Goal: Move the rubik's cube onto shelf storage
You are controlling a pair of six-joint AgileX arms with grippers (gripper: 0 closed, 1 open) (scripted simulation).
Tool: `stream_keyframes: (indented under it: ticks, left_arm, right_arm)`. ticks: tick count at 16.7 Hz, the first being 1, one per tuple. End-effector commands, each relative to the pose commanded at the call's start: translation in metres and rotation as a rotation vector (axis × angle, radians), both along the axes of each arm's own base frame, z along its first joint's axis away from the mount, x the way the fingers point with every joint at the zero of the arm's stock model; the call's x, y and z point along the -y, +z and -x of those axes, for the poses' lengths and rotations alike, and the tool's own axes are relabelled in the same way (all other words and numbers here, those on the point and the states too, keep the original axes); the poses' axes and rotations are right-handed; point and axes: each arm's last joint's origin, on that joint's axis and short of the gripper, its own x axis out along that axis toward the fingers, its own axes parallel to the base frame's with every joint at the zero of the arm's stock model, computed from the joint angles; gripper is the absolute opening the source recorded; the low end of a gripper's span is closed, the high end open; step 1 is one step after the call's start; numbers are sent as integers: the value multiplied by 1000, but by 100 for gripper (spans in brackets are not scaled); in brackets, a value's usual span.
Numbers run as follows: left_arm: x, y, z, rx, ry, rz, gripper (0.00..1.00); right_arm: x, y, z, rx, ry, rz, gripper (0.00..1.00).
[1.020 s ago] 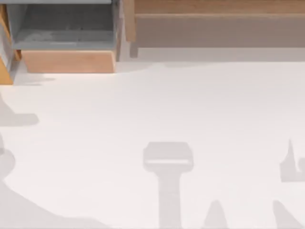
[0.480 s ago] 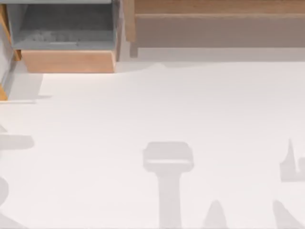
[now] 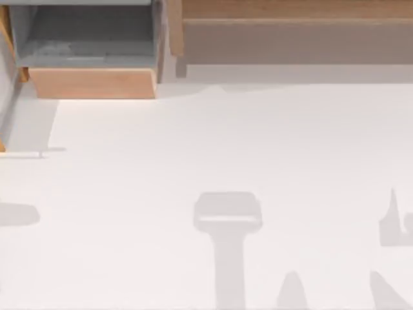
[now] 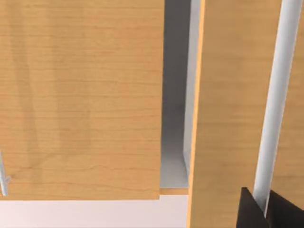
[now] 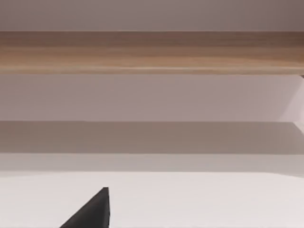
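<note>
The long light-brown wooden shelf storage (image 3: 290, 29) looks bare. The job seems not done. I cannot tell the right pincer's state.

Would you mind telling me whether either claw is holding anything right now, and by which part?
Yes, the left one is. The left wrist view shows dark fingers closed around the pale handle of a wooden cabinet, at its lower end.

Light wood panels (image 4: 80, 95), grey gap (image 4: 175, 95), dark fingers (image 4: 251, 213)
</note>
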Motion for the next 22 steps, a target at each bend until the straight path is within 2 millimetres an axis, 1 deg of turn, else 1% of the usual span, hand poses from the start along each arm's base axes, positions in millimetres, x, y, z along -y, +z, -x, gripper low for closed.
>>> stream_keyframes:
  ticks: [4,8,21,22]
  left_arm:
    - [1,0,26,-1,1,2,0]
    - [1,0,28,0,1,1,0]
    - [1,0,28,0,1,1,98]
    - [1,0,28,0,1,1,100]
  right_arm:
    - [0,0,0,0,0,0,100]
    - [0,0,0,0,0,0,100]
    - [0,0,0,0,0,0,100]
    - [0,0,0,0,0,0,100]
